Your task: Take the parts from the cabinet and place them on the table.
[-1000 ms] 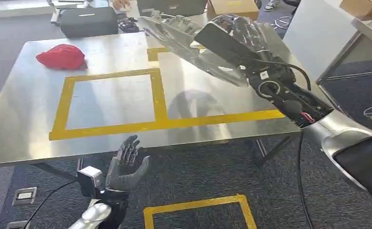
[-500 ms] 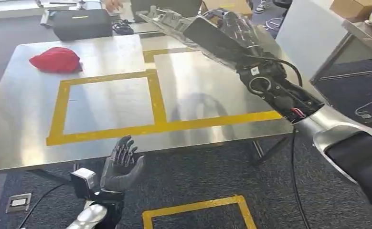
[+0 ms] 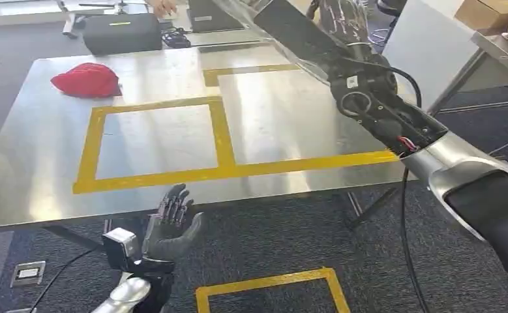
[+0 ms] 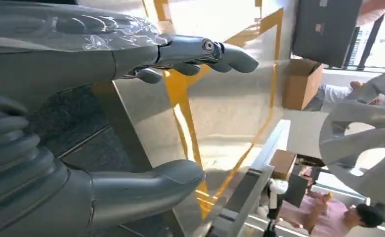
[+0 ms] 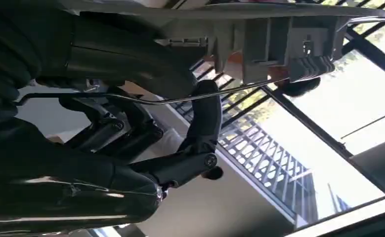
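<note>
Steel table [image 3: 36,189] edge nears the spread, empty left robot hand [image 3: 171,225]; right robot hand [image 3: 342,19] grips the part [image 3: 290,32].

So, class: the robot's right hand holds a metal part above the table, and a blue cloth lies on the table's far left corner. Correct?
Not quite. The cloth is red, as the head view shows. The right hand does hold the metal part above the table.

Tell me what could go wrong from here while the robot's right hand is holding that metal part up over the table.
The right hand grips the metal part high above the steel table, with much of the part reaching past the fingers, so it might tip or slip and drop hard. Its far end points toward a person's hand and a black case beyond the table's far edge; a forward swing could reach them.
</note>
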